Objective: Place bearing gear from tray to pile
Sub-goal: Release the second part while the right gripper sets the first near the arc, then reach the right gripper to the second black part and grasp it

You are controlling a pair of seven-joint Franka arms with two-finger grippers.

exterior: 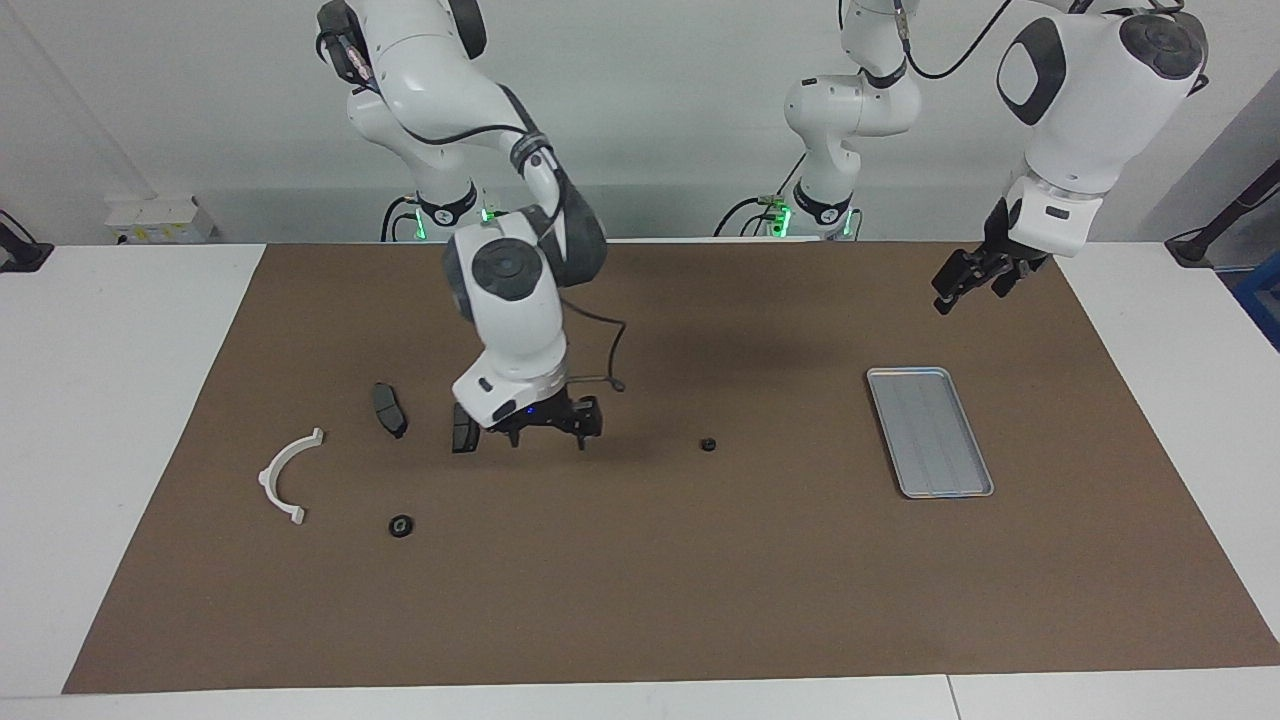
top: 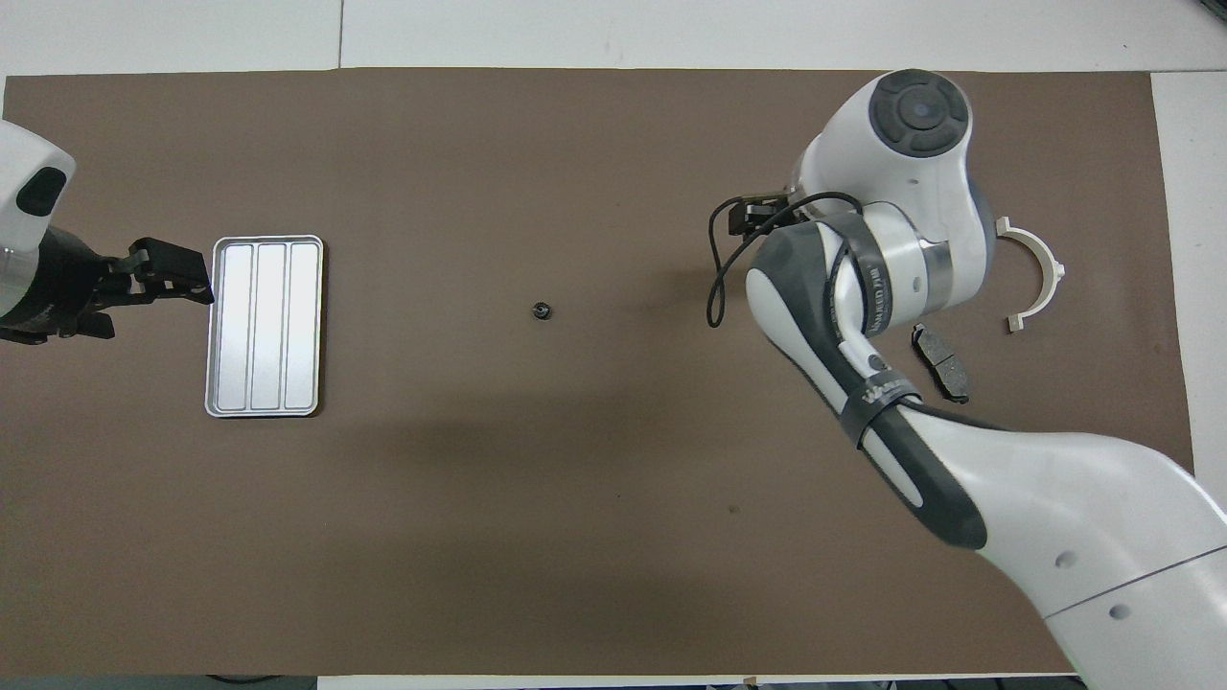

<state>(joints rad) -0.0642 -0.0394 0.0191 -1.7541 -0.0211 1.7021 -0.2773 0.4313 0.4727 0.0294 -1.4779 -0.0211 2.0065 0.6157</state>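
The silver tray (exterior: 930,432) lies empty on the brown mat toward the left arm's end; it also shows in the overhead view (top: 264,326). One small black bearing gear (exterior: 708,444) (top: 542,310) lies on the mat between the tray and the pile. A second black gear (exterior: 400,525) lies by the pile, hidden under the arm in the overhead view. The pile holds two dark brake pads (exterior: 389,408) (exterior: 463,432) and a white arc (exterior: 288,475) (top: 1035,273). My right gripper (exterior: 550,435) hangs low over the mat beside a brake pad, open and empty. My left gripper (exterior: 968,290) waits open, raised beside the tray.
The brown mat (exterior: 640,600) covers most of the white table. The right arm's forearm and wrist (top: 863,287) cover part of the pile from above; one brake pad (top: 939,361) shows beside them.
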